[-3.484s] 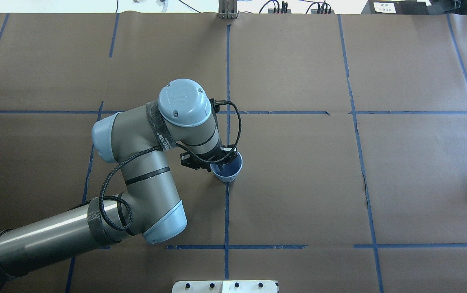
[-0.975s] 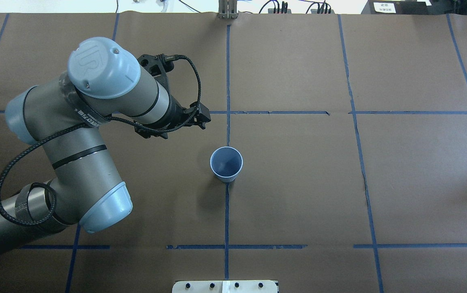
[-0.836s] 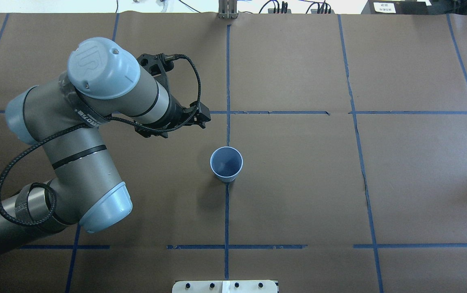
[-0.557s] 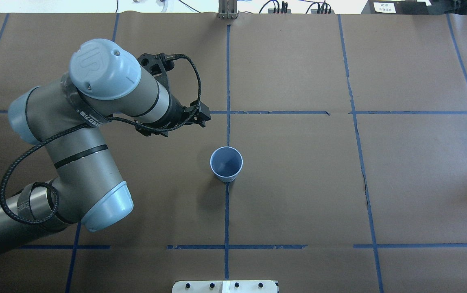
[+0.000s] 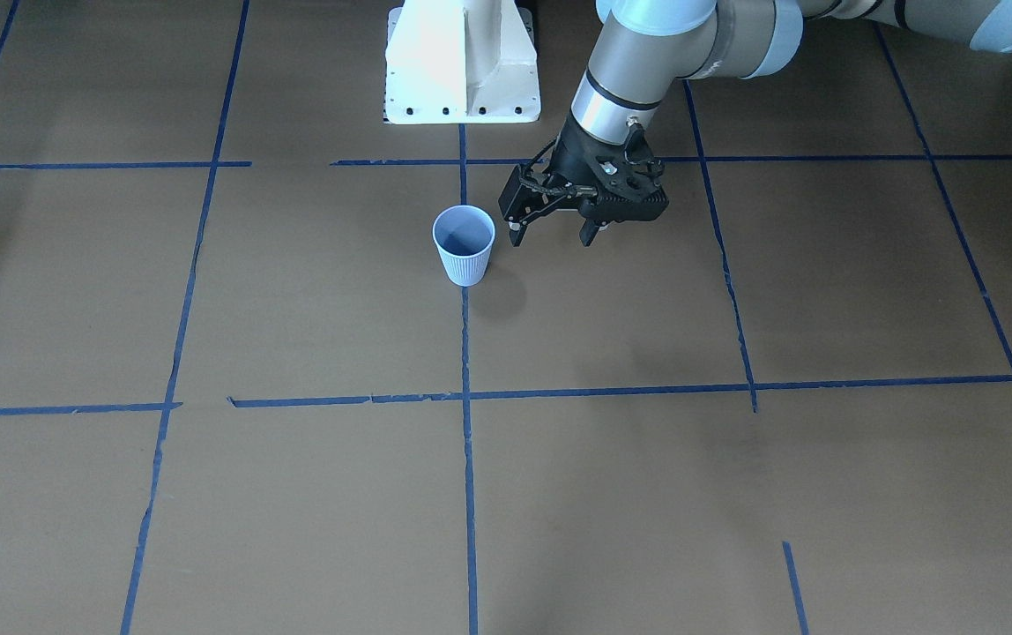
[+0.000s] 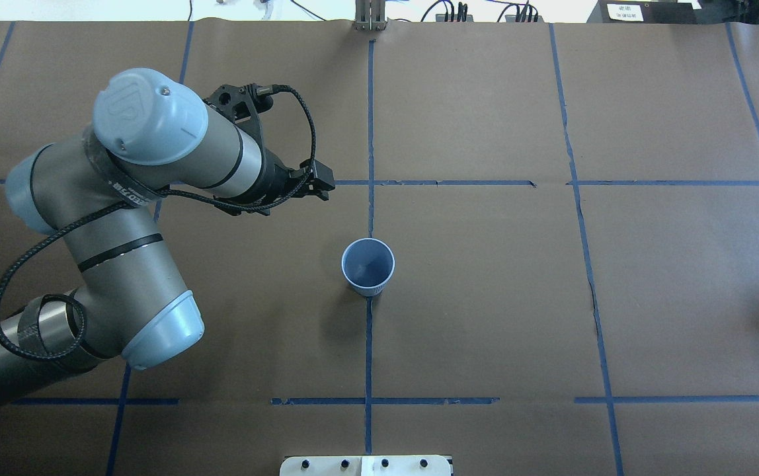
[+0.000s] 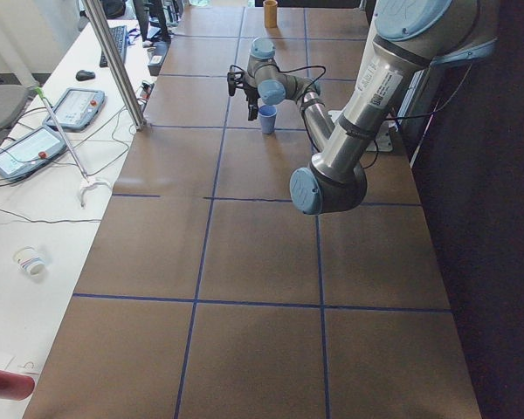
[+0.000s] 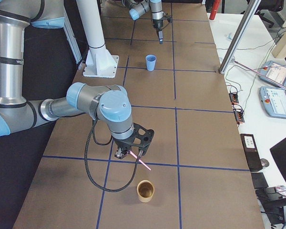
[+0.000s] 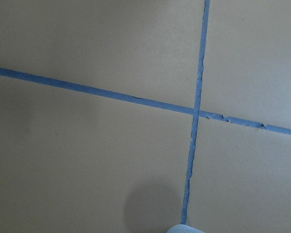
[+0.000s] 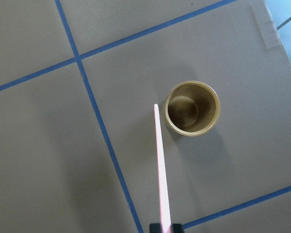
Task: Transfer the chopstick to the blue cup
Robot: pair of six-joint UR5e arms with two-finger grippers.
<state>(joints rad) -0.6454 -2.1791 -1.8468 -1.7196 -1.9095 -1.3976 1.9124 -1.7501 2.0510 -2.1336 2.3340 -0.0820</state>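
Observation:
The blue cup (image 5: 464, 247) (image 6: 367, 266) (image 8: 151, 62) stands upright with nothing inside, on a tape line at the table's middle. My left gripper (image 5: 551, 238) (image 6: 322, 187) hangs open and holds nothing, well above the table beside the cup, a short way off it. Far off at the table's right end, my right gripper (image 8: 128, 153) (image 10: 163, 229) is shut on the chopstick (image 10: 160, 165) (image 8: 142, 163). The thin pink stick juts forward from the fingers, and its tip ends next to a brown cup (image 10: 191, 108) (image 8: 145, 190).
The white robot base (image 5: 462, 62) stands behind the blue cup. Blue tape lines (image 6: 369, 132) divide the brown paper cover into squares. A side bench with tablets (image 8: 276, 100) and cables runs along the operators' edge. A metal post (image 8: 238, 33) rises there.
My left gripper, which was at the blue cup's rim 3.5 s ago, has pulled away from it. Over the last second it drifted slightly further left.

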